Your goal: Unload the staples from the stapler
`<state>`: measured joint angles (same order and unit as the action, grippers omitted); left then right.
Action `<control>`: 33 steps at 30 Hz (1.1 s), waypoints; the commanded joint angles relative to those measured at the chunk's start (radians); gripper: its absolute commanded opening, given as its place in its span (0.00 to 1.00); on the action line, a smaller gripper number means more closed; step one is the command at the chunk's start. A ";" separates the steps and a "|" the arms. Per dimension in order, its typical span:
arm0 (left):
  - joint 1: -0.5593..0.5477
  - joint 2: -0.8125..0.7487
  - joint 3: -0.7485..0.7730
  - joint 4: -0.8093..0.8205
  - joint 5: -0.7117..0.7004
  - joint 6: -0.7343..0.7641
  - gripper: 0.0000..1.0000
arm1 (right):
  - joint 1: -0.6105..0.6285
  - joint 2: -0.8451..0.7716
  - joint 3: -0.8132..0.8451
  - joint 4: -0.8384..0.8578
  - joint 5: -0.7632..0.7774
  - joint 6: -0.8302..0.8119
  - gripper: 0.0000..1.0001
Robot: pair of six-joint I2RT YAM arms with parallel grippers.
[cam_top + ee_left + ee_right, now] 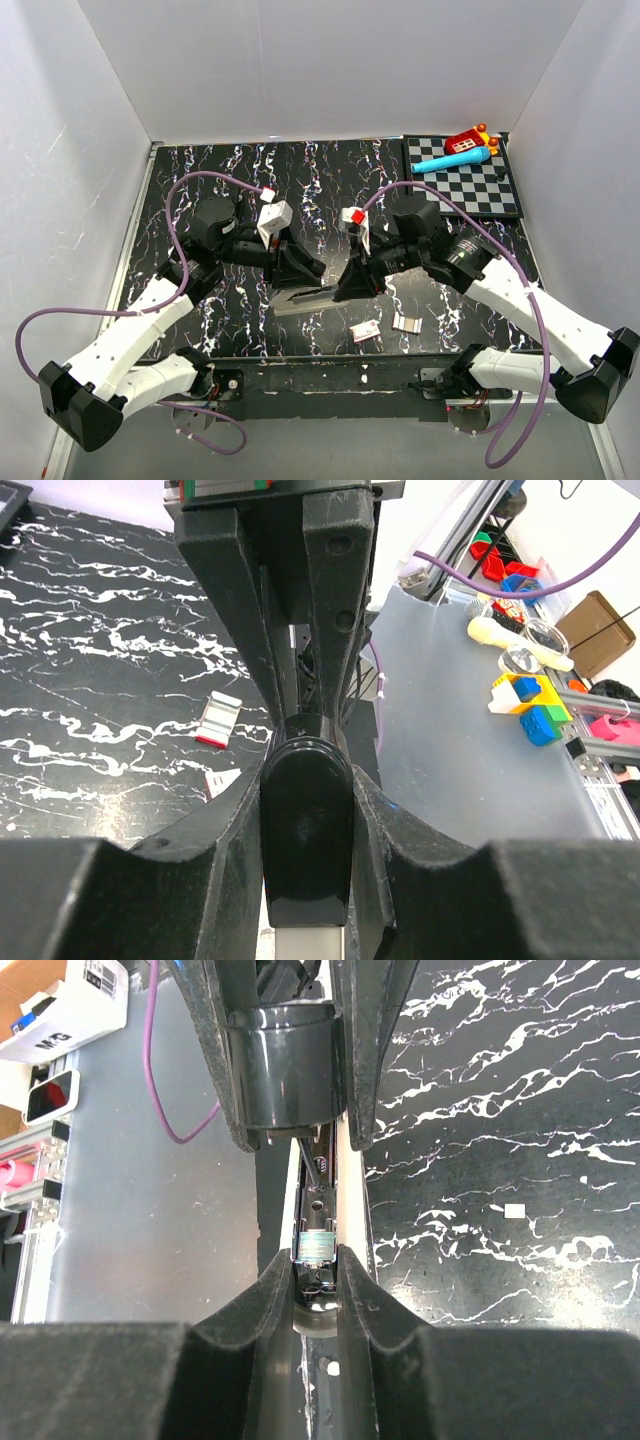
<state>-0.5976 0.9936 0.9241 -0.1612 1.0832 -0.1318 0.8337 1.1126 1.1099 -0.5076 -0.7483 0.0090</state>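
Observation:
The grey-silver stapler (303, 297) is at the table's middle, between both grippers. My left gripper (305, 270) is shut on its glossy black rounded end (305, 830), with the jaws pressed on both sides; a pale metal part shows below that end. My right gripper (352, 283) is shut on the stapler's other end (318, 1175). There the open metal channel shows between the fingers (275, 1300), and a short silvery staple block (317, 1248) sits in it. In each wrist view the other gripper shows straight ahead, gripping the same stapler.
A small red-and-white box and a silver-grey staple strip (364, 330) (407, 322) lie on the black marbled table (200, 170) just in front of the stapler. A chessboard (470, 190) at the back right carries a red toy (466, 142) and a blue cylinder (455, 160). White walls enclose the table.

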 commanded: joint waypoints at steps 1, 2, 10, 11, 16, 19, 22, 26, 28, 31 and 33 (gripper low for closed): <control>-0.004 -0.043 0.032 0.207 0.001 -0.042 0.00 | 0.010 0.006 -0.015 0.012 0.043 0.059 0.15; -0.004 -0.038 0.030 0.207 0.004 -0.043 0.00 | 0.010 0.001 -0.009 0.011 0.050 0.059 0.20; -0.004 -0.019 0.027 0.187 -0.002 -0.029 0.00 | 0.010 -0.020 0.074 -0.038 0.128 0.028 0.38; -0.004 -0.018 0.027 0.180 -0.006 -0.025 0.00 | 0.010 -0.022 0.086 -0.048 0.138 0.022 0.38; -0.004 -0.010 0.030 0.166 -0.022 -0.006 0.00 | 0.010 -0.023 0.134 -0.078 0.176 -0.003 0.40; -0.004 -0.006 0.035 0.121 -0.025 0.006 0.00 | 0.008 -0.023 0.162 -0.097 0.187 -0.006 0.41; -0.005 -0.003 0.035 0.115 -0.029 0.009 0.00 | 0.008 -0.019 0.192 -0.111 0.194 -0.033 0.42; -0.005 0.000 0.036 0.109 -0.032 0.014 0.00 | 0.010 -0.017 0.232 -0.126 0.213 -0.047 0.44; -0.005 0.002 0.036 0.107 -0.035 0.015 0.00 | 0.008 -0.016 0.249 -0.132 0.217 -0.050 0.44; -0.005 0.004 0.039 0.103 -0.049 0.015 0.00 | 0.010 -0.017 0.274 -0.134 0.224 -0.052 0.45; -0.004 0.005 0.039 0.100 -0.065 0.015 0.00 | 0.010 -0.014 0.284 -0.128 0.228 -0.041 0.45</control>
<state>-0.5980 1.0065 0.9245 -0.0799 1.0458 -0.1257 0.8410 1.1011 1.3319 -0.6418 -0.5362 -0.0261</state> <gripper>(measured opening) 0.308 0.449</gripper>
